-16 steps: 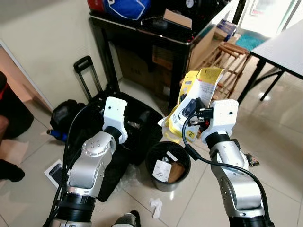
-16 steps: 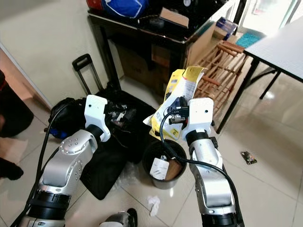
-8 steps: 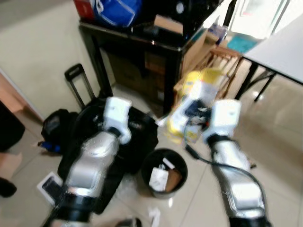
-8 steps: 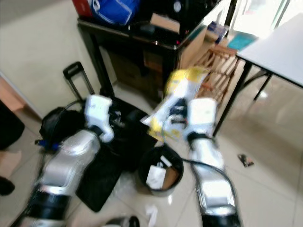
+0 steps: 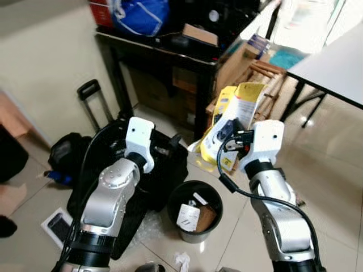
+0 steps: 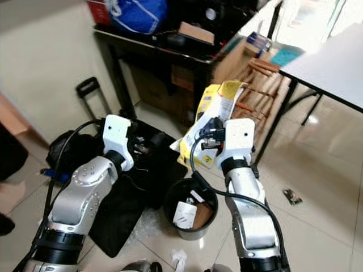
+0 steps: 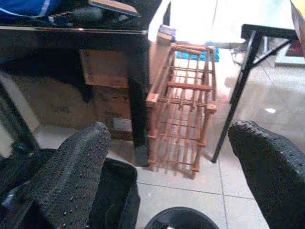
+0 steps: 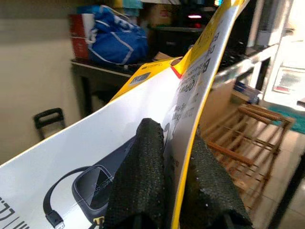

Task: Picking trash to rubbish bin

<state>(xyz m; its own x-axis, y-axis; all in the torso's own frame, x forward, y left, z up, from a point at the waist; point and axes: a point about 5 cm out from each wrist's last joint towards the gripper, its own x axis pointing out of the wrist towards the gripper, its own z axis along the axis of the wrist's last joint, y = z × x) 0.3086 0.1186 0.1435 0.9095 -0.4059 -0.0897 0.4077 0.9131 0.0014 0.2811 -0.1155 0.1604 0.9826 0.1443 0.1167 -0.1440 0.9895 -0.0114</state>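
Note:
My right gripper [image 5: 231, 131] is shut on a flattened yellow and white carton [image 5: 232, 116], held up in the air beyond and a little to the right of the black rubbish bin [image 5: 194, 211]. In the right wrist view both black fingers [image 8: 143, 176] pinch the carton's [image 8: 95, 157] edge. The bin stands on the floor between my arms and holds a white card and brown scraps. My left gripper [image 7: 167, 157] is open and empty, raised over the open black suitcase [image 5: 161, 164] left of the bin.
A black table [image 5: 164, 51] with a blue bag [image 5: 142, 14] stands ahead, boxes beneath it. A wooden rack [image 5: 266, 79] and a white table [image 5: 334, 62] are to the right. Crumpled white paper [image 5: 182, 260] lies on the tiles near the bin. A black bag [image 5: 65, 156] lies at left.
The camera has shifted and steadied after a blur. My right gripper still holds the carton at about the same height; the left arm has hardly moved.

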